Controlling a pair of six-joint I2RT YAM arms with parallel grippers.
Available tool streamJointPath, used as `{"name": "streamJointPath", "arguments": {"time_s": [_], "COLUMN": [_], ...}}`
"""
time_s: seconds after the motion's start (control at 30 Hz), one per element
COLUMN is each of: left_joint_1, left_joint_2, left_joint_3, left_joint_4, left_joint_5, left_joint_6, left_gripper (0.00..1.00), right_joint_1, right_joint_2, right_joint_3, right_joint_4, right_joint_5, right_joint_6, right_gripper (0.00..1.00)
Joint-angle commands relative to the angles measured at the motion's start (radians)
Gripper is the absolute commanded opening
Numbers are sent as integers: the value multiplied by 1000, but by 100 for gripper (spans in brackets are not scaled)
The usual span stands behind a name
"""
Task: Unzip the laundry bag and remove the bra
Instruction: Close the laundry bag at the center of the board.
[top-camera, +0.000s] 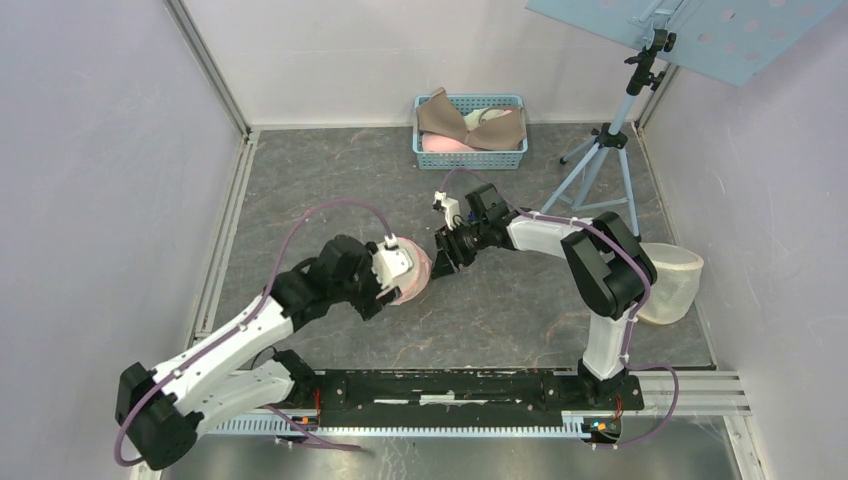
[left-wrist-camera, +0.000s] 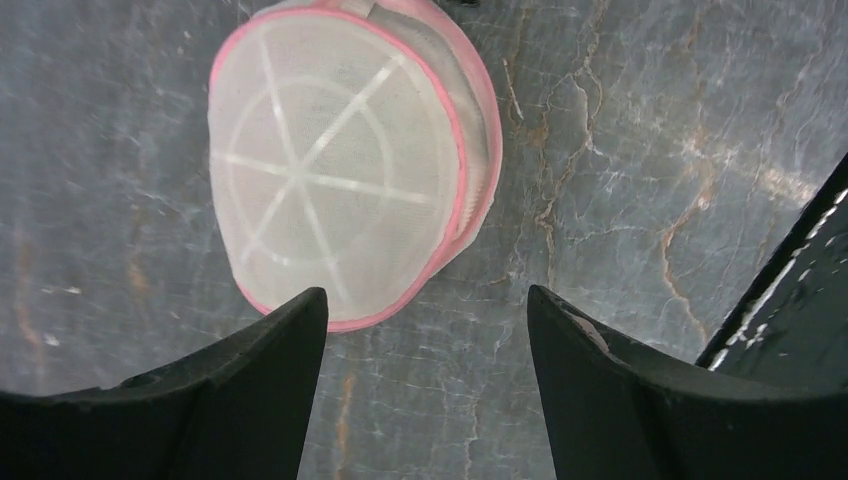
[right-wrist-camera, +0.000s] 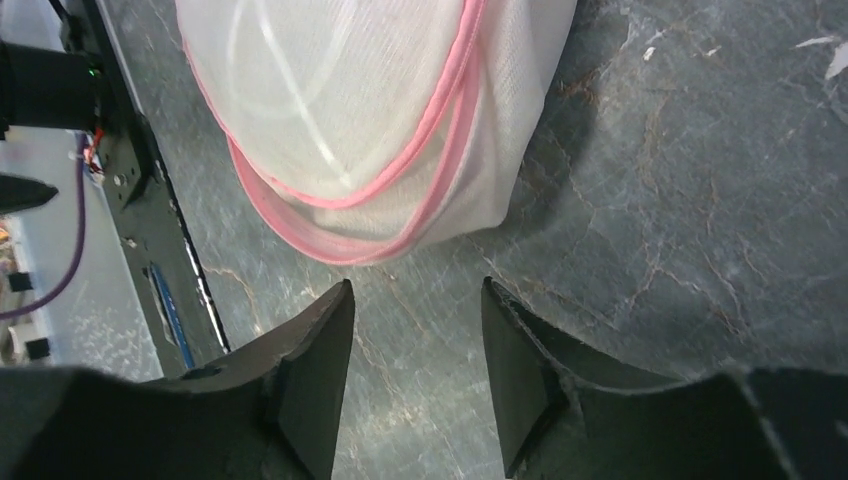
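The laundry bag (top-camera: 412, 280) is a round white mesh bag with pink trim, lying flat on the grey table. It fills the upper left of the left wrist view (left-wrist-camera: 340, 170) and the top of the right wrist view (right-wrist-camera: 370, 130). Its zipper pull does not show, and no bra can be made out inside it. My left gripper (left-wrist-camera: 425, 300) is open and empty, just short of the bag's lower rim. My right gripper (right-wrist-camera: 415, 290) is open and empty, close to the bag's other side. In the top view the left gripper (top-camera: 395, 285) and right gripper (top-camera: 442, 255) flank the bag.
A blue basket (top-camera: 470, 158) holding bras stands at the back middle. A tripod (top-camera: 600, 150) stands at the back right. A translucent round container (top-camera: 670, 280) sits at the right by the right arm. A black rail (top-camera: 450, 390) runs along the near edge.
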Motion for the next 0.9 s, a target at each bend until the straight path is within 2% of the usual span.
{"name": "streamJointPath", "arguments": {"time_s": [0.0,0.07,0.2,0.37,0.73,0.87], "left_joint_1": [152,170,172,169,140,205], "left_joint_2": [138,258,397,535,738,813], "left_joint_3": [144,216,288,315,300,338], "left_joint_4": [-33,-70,-75,-45,64,66], "left_joint_5": [220,217,202,139,-65,-85], "left_joint_6": [-197,-229,-229,-194,-148,-142], "left_gripper": [80,80,84,85,84,83], "right_joint_1": [-6,-17,-36,-59,-107,-130], "right_joint_2": [-99,-130,-218,-333,-515,-555], "right_joint_3": [54,61,40,35,33,12], "right_joint_4": [-94,-119,-131,-220,-447,-504], "right_joint_5": [46,51,62,82,181,211], "right_joint_6": [-114,-150,-209,-339,-606,-657], "right_gripper": [59,68,84,98,98,98]}}
